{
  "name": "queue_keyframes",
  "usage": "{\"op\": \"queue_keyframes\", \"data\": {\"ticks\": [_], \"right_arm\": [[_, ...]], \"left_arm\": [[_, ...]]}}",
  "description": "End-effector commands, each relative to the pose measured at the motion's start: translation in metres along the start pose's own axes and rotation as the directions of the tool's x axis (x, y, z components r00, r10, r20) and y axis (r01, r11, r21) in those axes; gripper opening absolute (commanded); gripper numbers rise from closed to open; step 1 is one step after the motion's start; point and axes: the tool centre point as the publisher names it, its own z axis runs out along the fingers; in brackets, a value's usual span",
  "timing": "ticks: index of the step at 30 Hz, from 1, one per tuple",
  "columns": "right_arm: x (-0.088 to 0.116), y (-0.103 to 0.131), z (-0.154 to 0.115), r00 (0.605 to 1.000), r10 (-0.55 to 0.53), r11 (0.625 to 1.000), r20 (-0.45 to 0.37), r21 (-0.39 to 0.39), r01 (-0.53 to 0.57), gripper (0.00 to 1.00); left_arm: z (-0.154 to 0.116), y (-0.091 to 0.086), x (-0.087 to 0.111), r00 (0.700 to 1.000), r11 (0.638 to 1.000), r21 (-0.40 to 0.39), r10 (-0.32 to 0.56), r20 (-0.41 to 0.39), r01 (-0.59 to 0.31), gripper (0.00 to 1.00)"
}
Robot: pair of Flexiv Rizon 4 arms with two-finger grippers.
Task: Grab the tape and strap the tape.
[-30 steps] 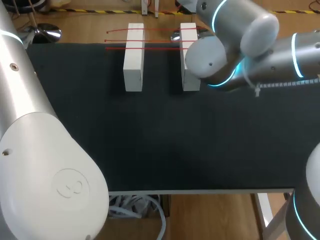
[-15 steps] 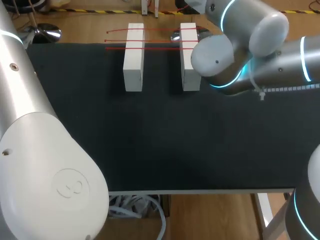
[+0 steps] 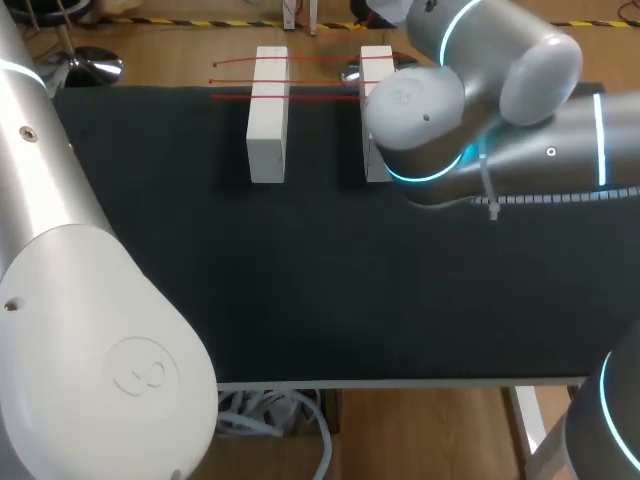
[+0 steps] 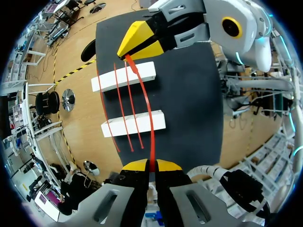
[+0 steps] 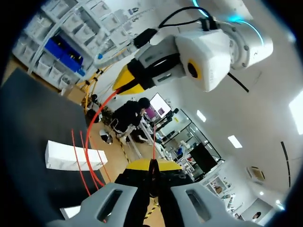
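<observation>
Our left gripper [image 4: 151, 164] is pinched tight on one end of the red tape [image 4: 151, 123], and our right gripper [image 5: 152, 164] is clamped on the other end. The tape arcs in the air between them. A black mat [image 3: 300, 280] covers the table. Two white blocks [image 3: 267, 115] stand at upper middle, with thin red strips [image 3: 300, 97] lying across them. Our right arm [image 3: 470, 100] overlaps the right-hand block.

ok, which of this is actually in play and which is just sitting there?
In play: held red strap; left gripper and right gripper, each shut on one end of it.
Just sitting: three spare red straps lying across the two white blocks; black table.
</observation>
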Motion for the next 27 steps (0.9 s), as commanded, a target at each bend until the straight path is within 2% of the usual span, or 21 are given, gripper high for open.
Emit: {"op": "queue_keyframes", "data": {"ticks": [1, 8, 9, 10, 11, 16, 20, 27], "right_arm": [[-0.002, -0.007, -0.001, 1.0, -0.003, 0.999, -0.006, -0.035, 0.003, 0.0], [-0.002, -0.007, -0.001, 1.0, -0.003, 0.999, -0.006, -0.035, 0.003, 0.0], [0.001, -0.004, -0.001, 1.0, -0.02, 1.0, -0.011, -0.017, 0.019, 0.0], [0.004, -0.001, 0.001, 1.0, -0.002, 0.999, -0.003, -0.041, 0.001, 0.0], [0.006, 0.003, 0.001, 1.0, -0.03, 0.999, -0.001, -0.017, 0.029, 0.0], [0.009, 0.016, -0.003, 0.995, -0.094, 0.996, 0.026, 0.004, 0.094, 0.0], [0.009, 0.019, -0.003, 0.988, -0.15, 0.988, 0.028, 0.036, 0.149, 0.0], [0.01, 0.022, -0.004, 0.981, -0.152, 0.984, 0.123, 0.107, 0.139, 0.0]], "left_arm": [[-0.001, -0.001, 0.0, 1.0, 1.0, -0.003, -0.001, -0.002, 0.001, 0.0], [-0.001, -0.001, 0.0, 1.0, 1.0, -0.003, -0.001, -0.002, 0.001, 0.0], [-0.001, -0.001, 0.0, 1.0, 1.0, -0.003, -0.001, -0.002, 0.001, 0.0], [-0.001, -0.001, 0.0, 1.0, 1.0, -0.003, -0.001, -0.002, 0.001, 0.0], [-0.001, -0.001, 0.0, 1.0, 1.0, -0.003, -0.001, -0.002, 0.001, 0.0], [-0.001, -0.001, 0.0, 1.0, 1.0, -0.003, -0.001, -0.002, 0.001, 0.0], [-0.001, -0.001, 0.0, 1.0, 1.0, -0.003, -0.001, -0.002, 0.001, 0.0], [-0.001, -0.001, 0.0, 1.0, 1.0, -0.003, -0.001, -0.002, 0.001, 0.0]]}}
